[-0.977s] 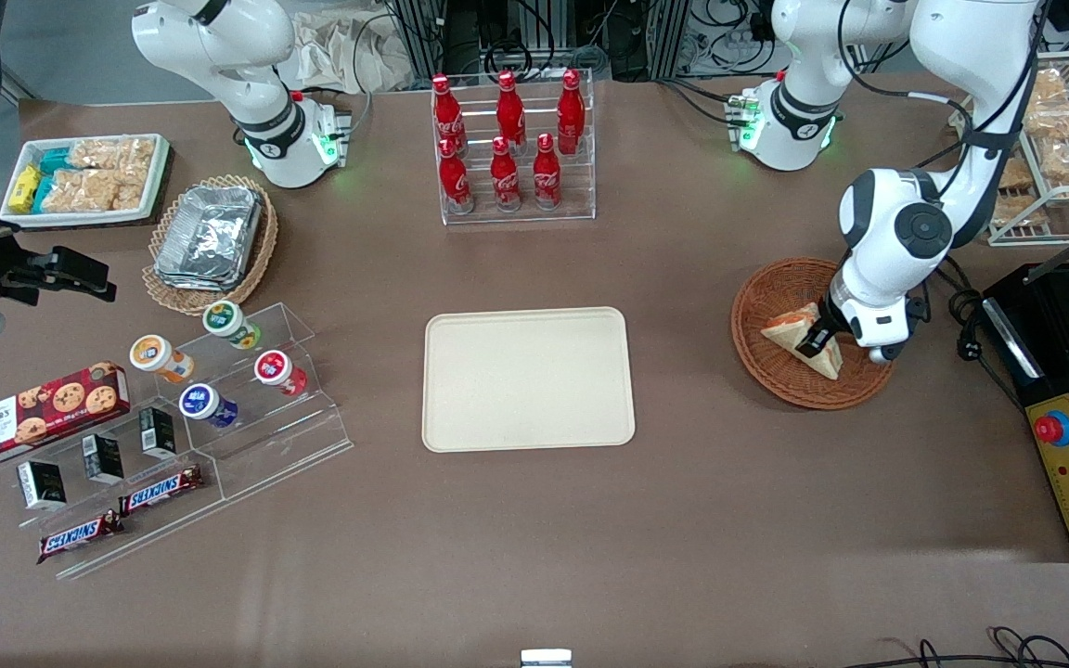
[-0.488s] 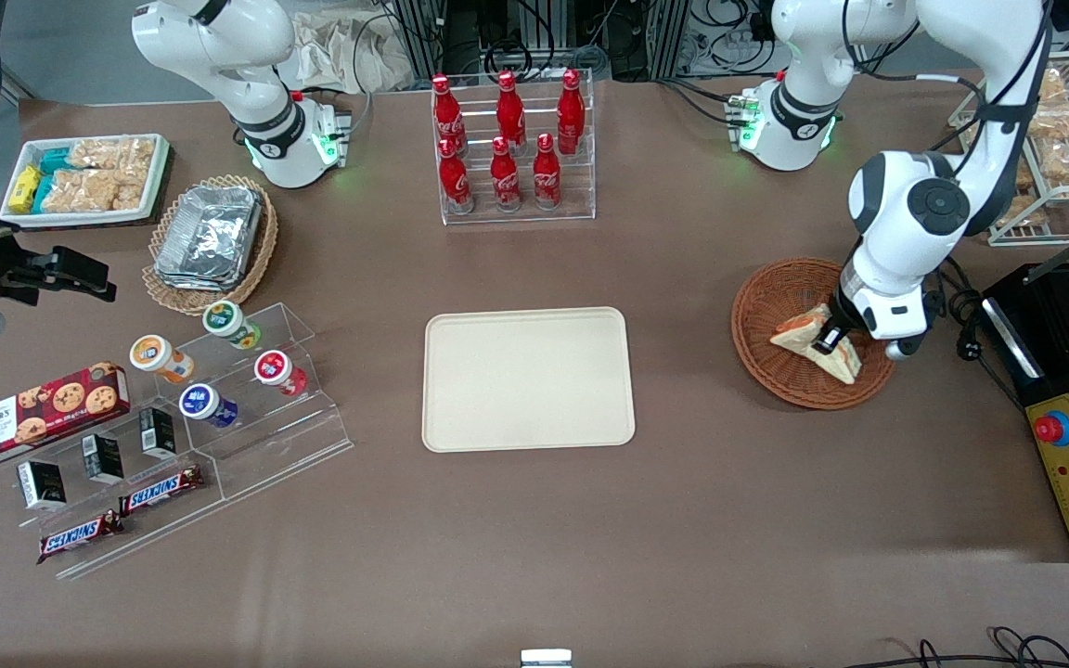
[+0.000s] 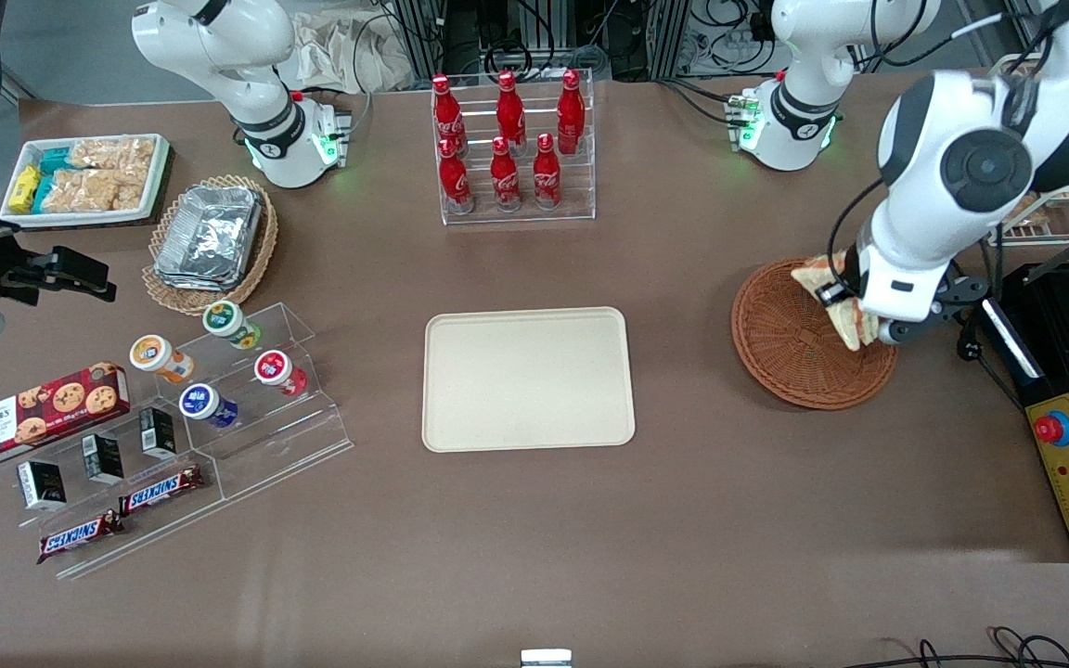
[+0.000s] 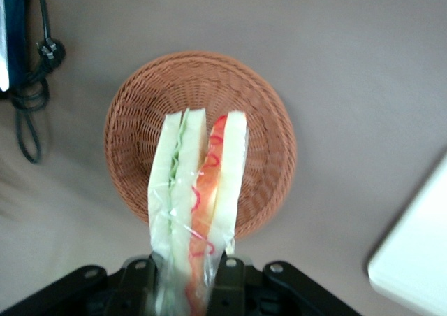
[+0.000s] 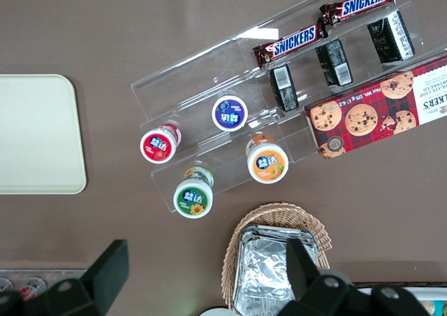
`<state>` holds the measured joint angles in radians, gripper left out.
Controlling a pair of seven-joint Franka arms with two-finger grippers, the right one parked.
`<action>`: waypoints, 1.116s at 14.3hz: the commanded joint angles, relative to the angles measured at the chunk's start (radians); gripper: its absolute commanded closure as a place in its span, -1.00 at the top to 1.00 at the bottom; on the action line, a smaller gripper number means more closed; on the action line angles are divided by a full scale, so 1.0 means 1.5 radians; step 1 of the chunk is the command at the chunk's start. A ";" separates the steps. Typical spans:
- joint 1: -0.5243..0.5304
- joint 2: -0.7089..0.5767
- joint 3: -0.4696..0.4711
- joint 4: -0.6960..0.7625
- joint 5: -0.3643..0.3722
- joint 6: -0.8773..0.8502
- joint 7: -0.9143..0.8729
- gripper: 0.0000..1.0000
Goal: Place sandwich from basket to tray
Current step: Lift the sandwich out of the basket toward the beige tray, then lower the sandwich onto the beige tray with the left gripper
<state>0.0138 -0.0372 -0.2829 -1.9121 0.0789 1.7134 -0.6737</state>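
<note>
End effector point(image 4: 183, 277) grips sandwich point(image 4: 199, 190) above basket point(image 4: 262, 127); wrist shows fillings.

We see the claw point(image 4: 185, 288) of matt black plastic clamped on the sandwich point(image 4: 198, 190), whose pale bread looks soft and porous under a thin, glossy clear film. Directly below the claw, the basket point(image 3: 790, 357) is tightly woven reddish-brown wicker, rough and ribbed. Well away from the claw toward the parked arm's end, the tray point(image 3: 528, 378) looks like smooth matt cream plastic. Under the claw and all around, the counter point(image 3: 683, 520) has a dull brown, cloth-like matt surface.
</note>
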 commanded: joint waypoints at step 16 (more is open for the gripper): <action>-0.128 0.431 -0.193 0.165 0.160 0.287 -0.133 -1.00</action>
<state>-0.1706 0.5442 -0.5690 -1.7104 0.2591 2.1213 -0.8363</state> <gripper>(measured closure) 0.753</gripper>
